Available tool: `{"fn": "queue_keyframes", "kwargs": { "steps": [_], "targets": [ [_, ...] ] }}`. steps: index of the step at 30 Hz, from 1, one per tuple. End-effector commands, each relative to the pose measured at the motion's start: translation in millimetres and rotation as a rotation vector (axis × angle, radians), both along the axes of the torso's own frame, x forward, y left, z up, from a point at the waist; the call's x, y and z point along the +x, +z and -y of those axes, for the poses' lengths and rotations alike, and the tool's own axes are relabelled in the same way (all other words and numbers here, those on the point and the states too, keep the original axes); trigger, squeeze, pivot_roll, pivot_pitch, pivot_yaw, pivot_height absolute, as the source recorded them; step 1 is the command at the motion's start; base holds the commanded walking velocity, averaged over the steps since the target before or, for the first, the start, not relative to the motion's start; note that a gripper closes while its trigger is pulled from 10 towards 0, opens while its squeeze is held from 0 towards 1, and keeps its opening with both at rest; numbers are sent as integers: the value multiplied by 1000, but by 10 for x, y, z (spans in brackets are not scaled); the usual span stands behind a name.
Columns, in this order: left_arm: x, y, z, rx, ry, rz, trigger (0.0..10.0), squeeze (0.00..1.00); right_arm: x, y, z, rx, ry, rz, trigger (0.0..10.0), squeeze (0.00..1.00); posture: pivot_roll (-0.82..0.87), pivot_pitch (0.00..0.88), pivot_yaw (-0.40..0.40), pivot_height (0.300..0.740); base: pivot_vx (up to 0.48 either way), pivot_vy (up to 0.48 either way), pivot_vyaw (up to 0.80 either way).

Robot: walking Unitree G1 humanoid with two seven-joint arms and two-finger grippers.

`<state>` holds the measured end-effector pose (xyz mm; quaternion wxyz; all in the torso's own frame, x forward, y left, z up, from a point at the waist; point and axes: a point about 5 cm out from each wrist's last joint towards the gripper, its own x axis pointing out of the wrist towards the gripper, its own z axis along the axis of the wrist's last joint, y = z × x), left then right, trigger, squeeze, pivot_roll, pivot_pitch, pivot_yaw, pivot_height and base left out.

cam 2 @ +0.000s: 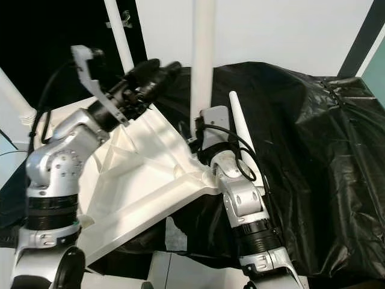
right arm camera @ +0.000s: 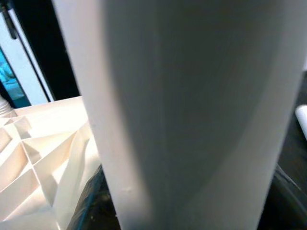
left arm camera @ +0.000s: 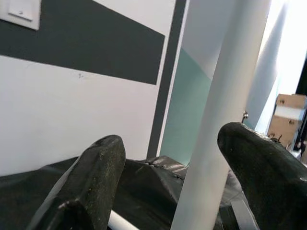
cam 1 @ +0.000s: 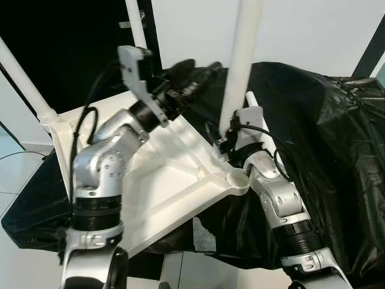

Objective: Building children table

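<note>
Black sheeting covers the worktop. Upturned tabletop lies tilted over its edge. Right tool clamps the upright leg; left tool hovers, fingers apart. Risk: sideways push cross-seats the leg or slides the tabletop off.

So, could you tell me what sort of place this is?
Probably an indoor room used for assembly: painted walls with a light switch, a cardboard box, and a surface draped in black plastic.
</note>
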<state>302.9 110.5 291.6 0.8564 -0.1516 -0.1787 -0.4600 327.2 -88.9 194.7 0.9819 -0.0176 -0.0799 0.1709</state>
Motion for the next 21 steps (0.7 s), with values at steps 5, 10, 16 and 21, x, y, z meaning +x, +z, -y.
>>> {"fn": "queue_keyframes", "kwargs": {
  "steps": [5,10,16,21],
  "targets": [
    [-55,-231,33,54,-26,-58,10000,0,13,-19,79,40,-31,-38,10000,0,36,0,32,740,0,0,0],
    [-55,-423,84,126,25,-115,10000,0,-11,-60,123,-11,-42,-21,10000,0,45,0,36,740,0,0,0],
    [-78,-807,105,268,124,-229,10000,0,-70,-154,168,-25,-35,-31,10000,0,47,0,36,740,0,0,0],
    [-129,-900,106,319,140,-219,10000,0,-131,-216,158,-47,-23,-24,10000,0,51,0,29,740,0,0,0]
  ]
}}
